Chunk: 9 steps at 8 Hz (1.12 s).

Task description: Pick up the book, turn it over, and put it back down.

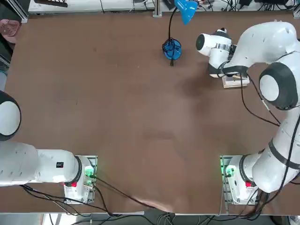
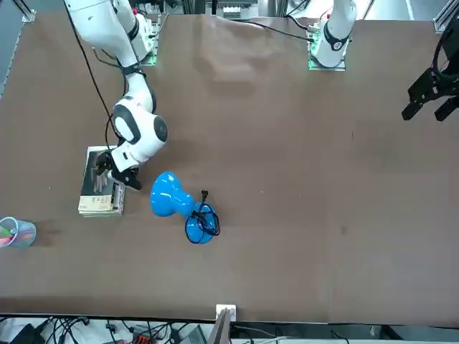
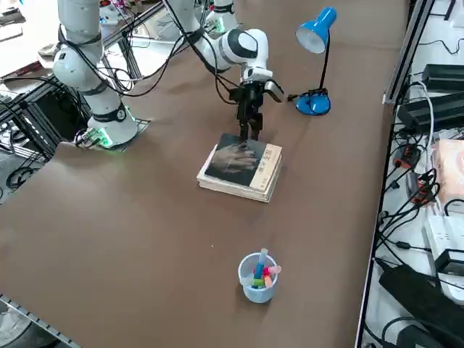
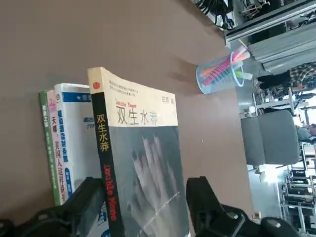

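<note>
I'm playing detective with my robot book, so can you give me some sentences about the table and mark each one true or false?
1. The right gripper is over the books. True.
2. The top book shows a hand on its cover. True.
3. The blue lamp is lying on top of the books. False: it stands on the table, beside the pile.
4. The cup has nothing in it. False: colourful things poke out of it.
5. The top book's spine has red letters on it. True.
6. The top book is the only book there. False: a white book and others lie under it.
</note>
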Each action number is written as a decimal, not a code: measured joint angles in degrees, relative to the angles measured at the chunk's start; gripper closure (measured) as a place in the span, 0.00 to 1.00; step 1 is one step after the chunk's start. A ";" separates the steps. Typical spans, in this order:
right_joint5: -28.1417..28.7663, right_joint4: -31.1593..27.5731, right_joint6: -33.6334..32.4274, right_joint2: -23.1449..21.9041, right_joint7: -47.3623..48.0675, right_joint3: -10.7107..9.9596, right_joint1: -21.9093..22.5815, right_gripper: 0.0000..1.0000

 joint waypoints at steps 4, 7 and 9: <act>2.79 -0.05 2.32 -0.16 2.20 0.06 -0.02 0.00; 8.16 0.40 3.53 -1.71 2.26 0.04 -0.24 0.00; 17.06 3.18 3.61 -4.45 -3.59 -0.07 -0.31 0.00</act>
